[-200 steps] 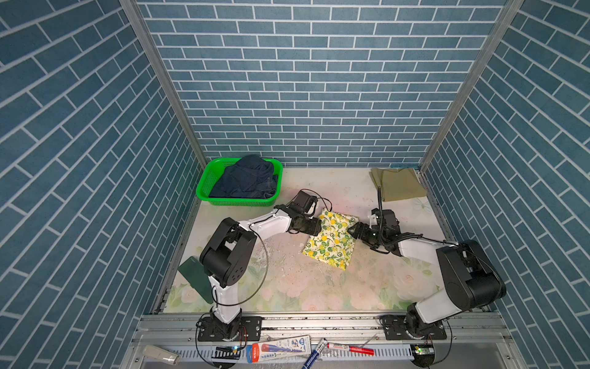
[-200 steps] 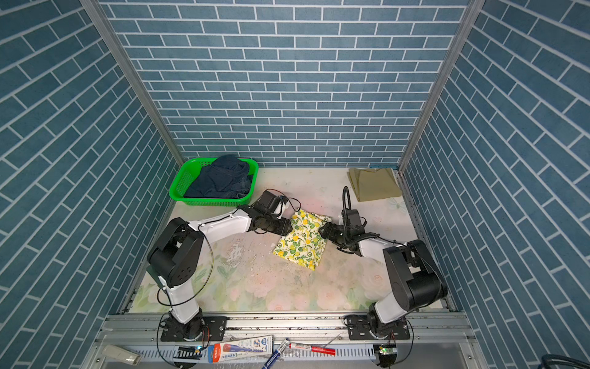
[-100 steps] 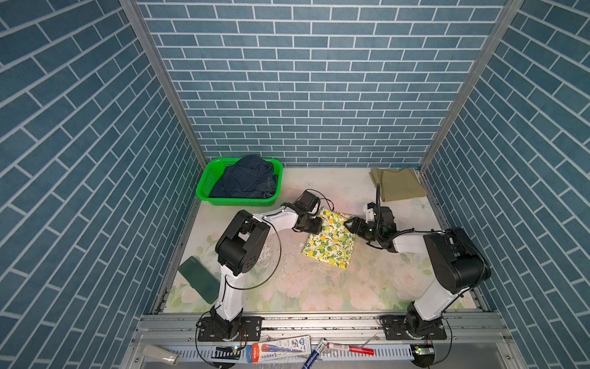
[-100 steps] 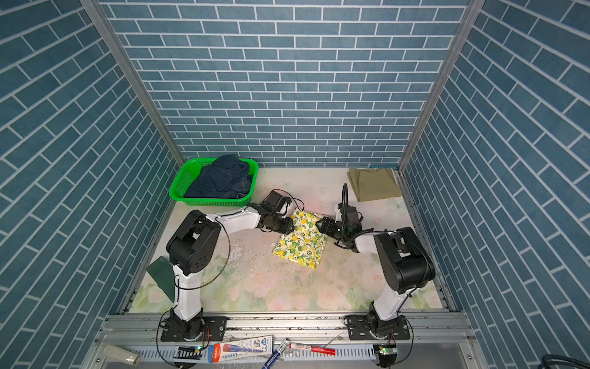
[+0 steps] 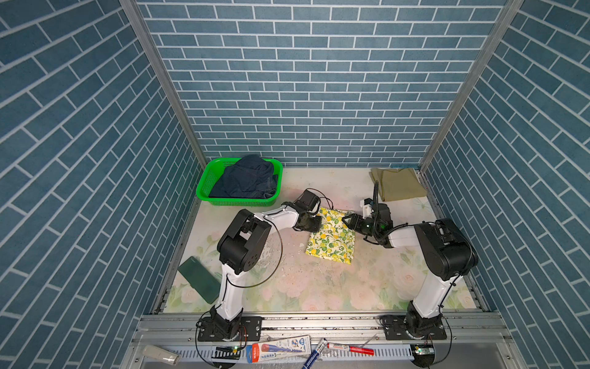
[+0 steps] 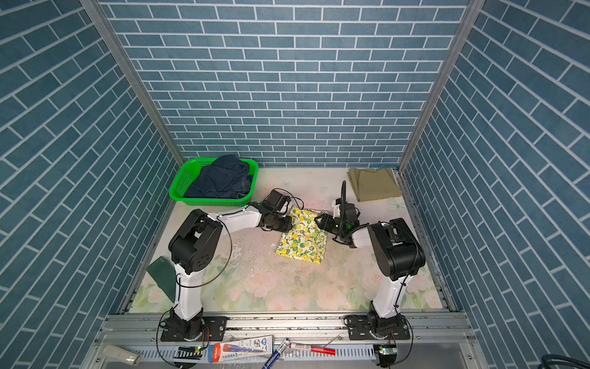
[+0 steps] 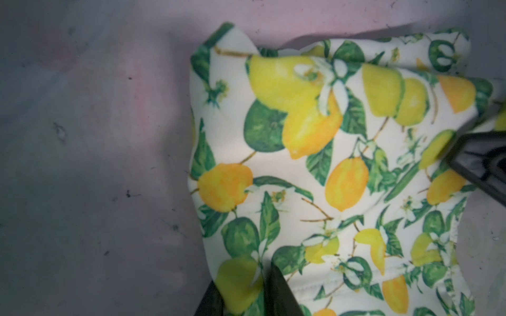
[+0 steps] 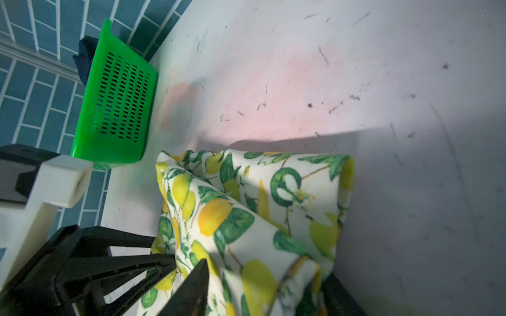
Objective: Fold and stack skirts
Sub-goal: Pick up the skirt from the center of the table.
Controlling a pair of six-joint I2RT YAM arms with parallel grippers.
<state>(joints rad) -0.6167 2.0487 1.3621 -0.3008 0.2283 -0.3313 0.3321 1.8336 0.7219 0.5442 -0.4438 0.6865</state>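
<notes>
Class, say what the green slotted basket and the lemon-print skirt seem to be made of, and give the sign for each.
Green slotted basket: probably moulded plastic, glossy; rigid walls, even slots.
Lemon-print skirt: soft printed cloth, matte; it folds, creases, shows a stitched hem.

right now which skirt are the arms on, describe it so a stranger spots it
On the floral table, look in front of the green basket and the olive skirt at the back. The lemon-print skirt lies there, flanked by the left gripper and right gripper. It is the only printed cloth: cream with yellow lemons.
</notes>
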